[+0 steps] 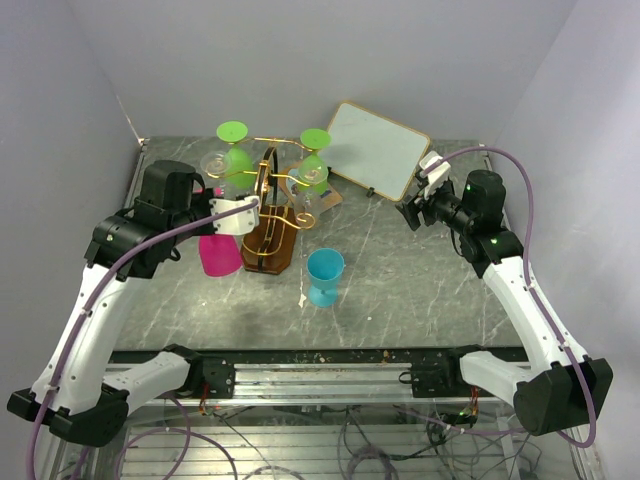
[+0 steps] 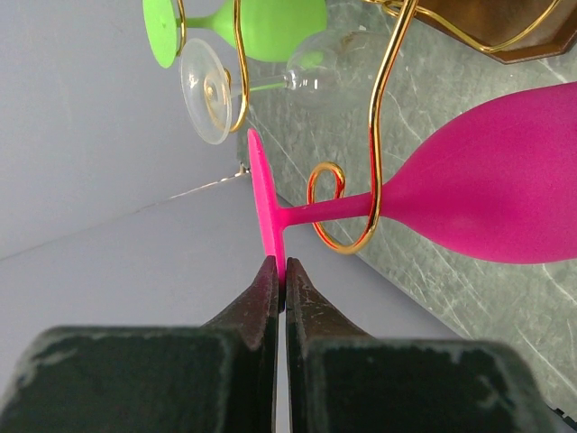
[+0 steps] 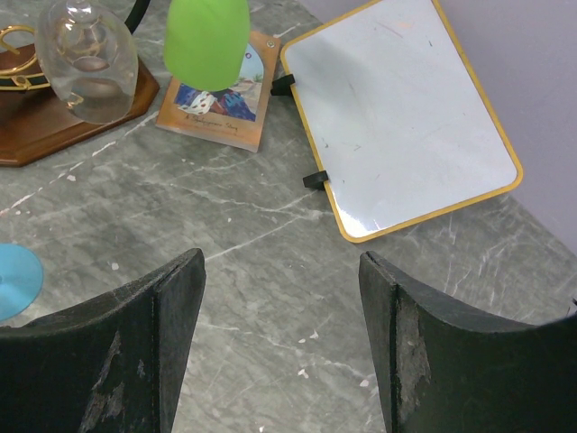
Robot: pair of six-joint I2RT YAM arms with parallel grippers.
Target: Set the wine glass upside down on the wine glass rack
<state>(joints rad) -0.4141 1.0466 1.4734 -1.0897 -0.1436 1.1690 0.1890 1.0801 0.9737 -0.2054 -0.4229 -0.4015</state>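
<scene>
My left gripper (image 2: 283, 271) is shut on the edge of the foot (image 2: 264, 207) of a pink wine glass (image 2: 505, 198). The glass is upside down, and its stem lies inside the curled end of a gold arm (image 2: 379, 135) of the wine glass rack (image 1: 270, 215). In the top view the left gripper (image 1: 240, 215) is at the rack's left side with the pink bowl (image 1: 218, 255) below it. My right gripper (image 3: 281, 271) is open and empty above the table, far right of the rack (image 1: 412, 215).
Two green glasses (image 1: 233, 150) (image 1: 315, 160) and two clear glasses (image 1: 215, 163) (image 3: 86, 59) hang on the rack. A blue glass (image 1: 324, 275) stands in front of it. A white tilted board (image 1: 378, 148) and a small booklet (image 3: 216, 104) sit at the back right.
</scene>
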